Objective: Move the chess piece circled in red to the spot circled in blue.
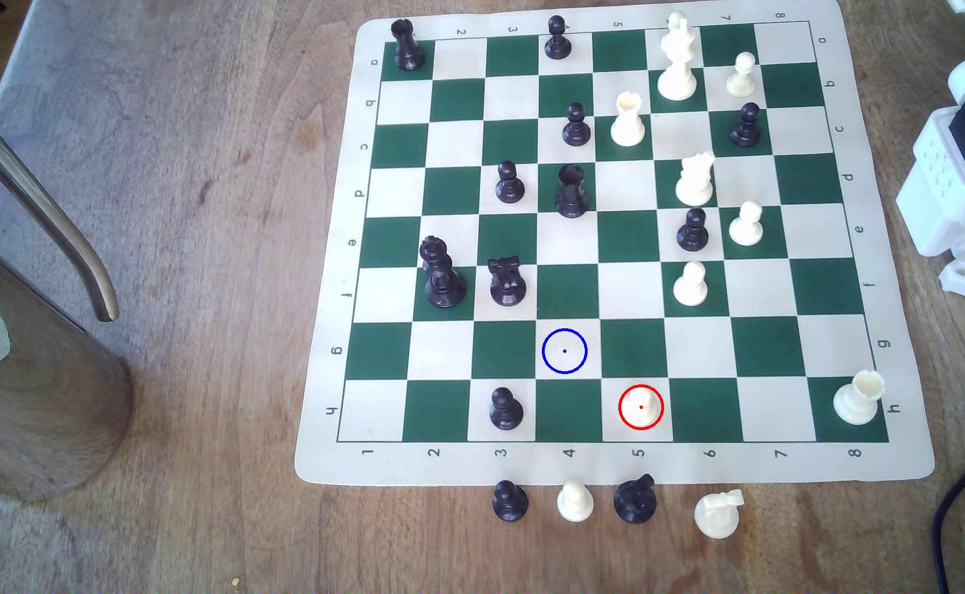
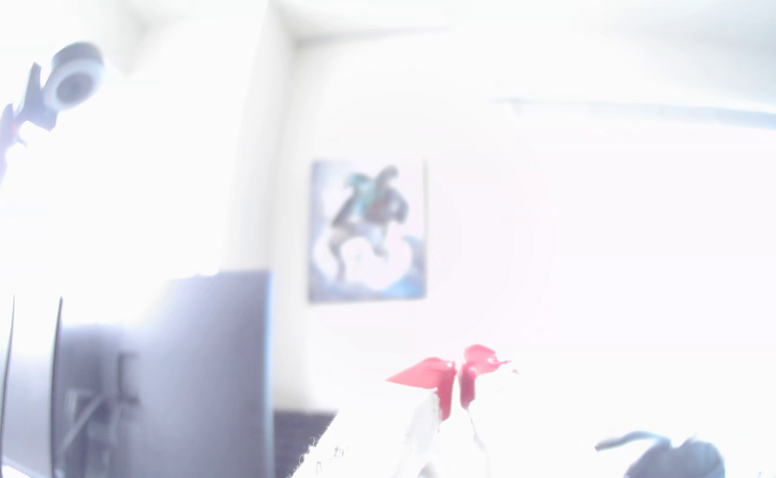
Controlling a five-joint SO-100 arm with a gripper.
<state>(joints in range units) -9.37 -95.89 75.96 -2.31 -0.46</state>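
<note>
Starting in motion: gripper (image 2: 459, 381) looks pinched nearly closed, holding nothing, aimed at the room. White pawn (image 1: 641, 404) sits on h5; blue-ringed square (image 1: 564, 351) is diagonally adjacent, empty. Risk we see: cream-on-cream contrast causes a missed grasp or tip-over.

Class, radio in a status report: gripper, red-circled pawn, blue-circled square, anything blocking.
Red-tipped gripper shut, raised, facing the room. Small cream-white pawn untouched in its red ring. Blue-ringed cream square vacant, diagonally adjacent. Nothing between them.
</note>
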